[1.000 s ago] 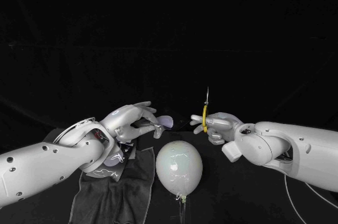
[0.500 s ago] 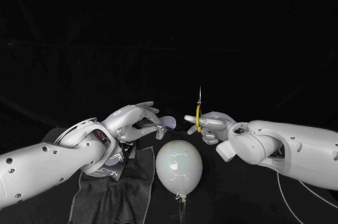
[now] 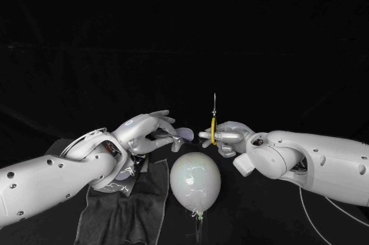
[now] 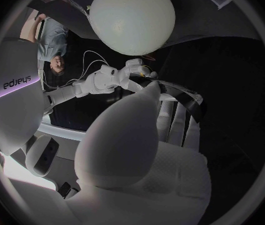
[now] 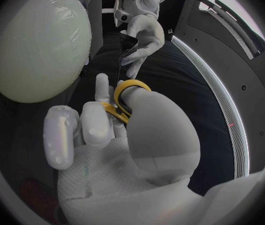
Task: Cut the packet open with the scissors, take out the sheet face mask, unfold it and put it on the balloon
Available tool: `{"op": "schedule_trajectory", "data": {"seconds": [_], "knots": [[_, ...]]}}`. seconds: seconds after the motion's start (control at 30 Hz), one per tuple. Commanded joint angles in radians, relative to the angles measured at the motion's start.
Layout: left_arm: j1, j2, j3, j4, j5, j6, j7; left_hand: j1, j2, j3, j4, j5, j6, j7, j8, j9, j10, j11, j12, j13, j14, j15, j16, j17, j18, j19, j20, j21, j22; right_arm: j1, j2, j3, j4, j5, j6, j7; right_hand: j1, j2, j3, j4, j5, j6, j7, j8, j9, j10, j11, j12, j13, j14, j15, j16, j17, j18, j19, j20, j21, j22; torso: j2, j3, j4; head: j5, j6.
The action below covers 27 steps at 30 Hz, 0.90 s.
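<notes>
A: Beyond the balloon (image 3: 195, 183), at its far, rounded end, what is going on?

B: Both hands meet there, raised and close together. The left hand (image 3: 146, 134) is off to the balloon's left side. Its thumb and fingertips pinch the packet's edge, and a pale lilac end of the packet sticks out toward the other hand.

A: And the right hand?

B: The right hand (image 3: 228, 138) is just to the balloon's right side and holds the scissors (image 3: 213, 128). Its fingers are closed about the yellow handle loops. The blades point straight up, away from the balloon, and read as one thin line, so they look closed.

A: Do the scissors touch the packet?

B: The head view shows a narrow gap between the packet's lilac end and the yellow handle. One finger of the right hand reaches across toward that end.

A: How does the balloon lie?

B: It is pale and egg-shaped and rests on the black table (image 3: 269, 223), knotted end toward the robot. Neither hand touches it.

A: Anything beside it?

B: A dark cloth (image 3: 123, 213) lies flat on the balloon's left side, its edge just beside the balloon, partly under the left arm.
</notes>
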Motion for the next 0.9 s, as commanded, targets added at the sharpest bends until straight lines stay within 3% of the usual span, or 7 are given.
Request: {"op": "schedule_trajectory", "data": {"seconds": [0.03, 0.3, 0.4, 0.63, 0.67, 0.77, 0.9], "knots": [[0.002, 0.003, 0.002, 0.005, -0.002, -0.004, 0.014, 0.0, -0.011, 0.016, 0.0, 0.006, 0.007, -0.001, 0.007, 0.062, -0.003, -0.001, -0.003, -0.001, 0.001, -0.001, -0.009, -0.002, 0.019, -0.002, 0.003, -0.004, -0.001, 0.0, 0.004, 0.001, -0.001, -0.027, -0.007, 0.005, 0.051, 0.046, 0.045, -0.028, 0.005, 0.023, -0.005, 0.012, 0.008, 0.142, -0.072, 0.001, 0.004, -0.001, -0.009, -0.002, 0.0, 0.011, 0.013, -0.009, 0.005, 0.17, 0.0, 0.0009, -0.0005, 0.0, -0.001], [0.002, 0.005, 0.002, 0.006, 0.007, -0.009, 0.016, -0.006, -0.016, 0.023, 0.0, 0.006, 0.005, 0.002, 0.007, 0.064, -0.004, -0.001, -0.003, -0.001, 0.0, -0.001, -0.01, -0.002, 0.019, -0.002, 0.003, -0.004, -0.001, -0.001, 0.005, 0.001, 0.004, -0.037, -0.054, 0.029, 0.032, 0.05, 0.088, -0.051, 0.003, 0.048, -0.012, 0.029, 0.024, 0.163, -0.078, 0.01, 0.02, -0.004, -0.013, -0.008, -0.007, 0.012, 0.011, -0.014, 0.001, 0.168, 0.0, 0.0009, -0.0003, -0.002, -0.001], [0.002, 0.005, 0.002, 0.006, 0.012, -0.011, 0.014, -0.014, -0.025, 0.037, -0.002, 0.006, -0.008, 0.029, 0.003, 0.065, -0.017, 0.005, -0.005, -0.002, -0.009, 0.008, -0.014, -0.005, 0.016, -0.006, 0.008, -0.006, -0.002, -0.001, 0.004, 0.001, 0.007, -0.038, -0.074, 0.042, 0.024, 0.045, 0.094, -0.057, 0.003, 0.052, -0.014, 0.033, 0.03, 0.168, -0.08, 0.014, 0.027, -0.003, -0.015, -0.007, -0.004, 0.011, 0.013, -0.015, 0.003, 0.17, 0.0, 0.0011, -0.0002, -0.002, -0.001], [0.002, 0.006, 0.001, 0.009, 0.027, -0.008, -0.008, -0.077, -0.136, -0.017, 0.003, 0.005, -0.077, 0.063, -0.042, 0.045, -0.092, 0.034, -0.005, -0.001, -0.078, 0.033, -0.032, -0.021, -0.011, -0.036, 0.016, -0.023, -0.007, -0.002, 0.0, 0.001, 0.018, -0.039, -0.125, 0.068, 0.014, 0.039, 0.102, -0.068, 0.003, 0.056, -0.018, 0.04, 0.04, 0.175, -0.084, 0.02, 0.039, -0.001, -0.018, -0.004, 0.002, 0.01, 0.017, -0.018, 0.009, 0.175, -0.001, 0.0014, -0.0002, -0.004, 0.0], [0.002, 0.006, 0.001, 0.009, 0.029, -0.008, -0.012, -0.095, -0.152, -0.037, 0.004, 0.004, -0.091, 0.06, -0.052, 0.04, -0.106, 0.041, -0.005, -0.001, -0.095, 0.037, -0.035, -0.025, -0.018, -0.042, 0.016, -0.026, -0.008, -0.002, 0.0, 0.001, 0.019, -0.039, -0.13, 0.069, 0.014, 0.039, 0.102, -0.068, 0.003, 0.056, -0.018, 0.04, 0.04, 0.175, -0.084, 0.02, 0.039, -0.001, -0.018, -0.004, 0.002, 0.01, 0.017, -0.018, 0.009, 0.175, -0.001, 0.0014, 0.0, -0.004, 0.0], [0.002, 0.006, 0.001, 0.009, 0.039, -0.012, -0.026, -0.122, -0.153, -0.286, 0.007, 0.003, -0.135, 0.016, -0.092, 0.019, -0.179, 0.085, -0.003, 0.001, -0.131, 0.063, -0.035, -0.034, -0.064, -0.048, 0.013, -0.031, -0.008, -0.003, -0.003, 0.001, 0.023, -0.04, -0.142, 0.074, 0.013, 0.038, 0.104, -0.071, 0.003, 0.057, -0.019, 0.041, 0.042, 0.176, -0.084, 0.021, 0.041, 0.0, -0.019, -0.004, 0.002, 0.009, 0.018, -0.018, 0.009, 0.175, -0.001, 0.0012, -0.0002, -0.004, -0.001], [0.002, 0.004, 0.001, 0.008, 0.052, -0.012, -0.047, -0.131, -0.205, -0.434, 0.012, 0.01, -0.209, 0.004, -0.139, -0.002, -0.263, 0.1, -0.007, -0.003, -0.186, 0.073, -0.041, -0.046, -0.098, -0.05, 0.016, -0.033, -0.008, -0.003, -0.006, 0.001, 0.029, -0.044, -0.158, 0.079, 0.013, 0.038, 0.104, -0.071, 0.003, 0.057, -0.019, 0.041, 0.042, 0.176, -0.084, 0.021, 0.041, 0.0, -0.019, -0.004, 0.002, 0.009, 0.018, -0.018, 0.009, 0.175, -0.001, 0.0014, -0.0003, -0.002, 0.001]]}}
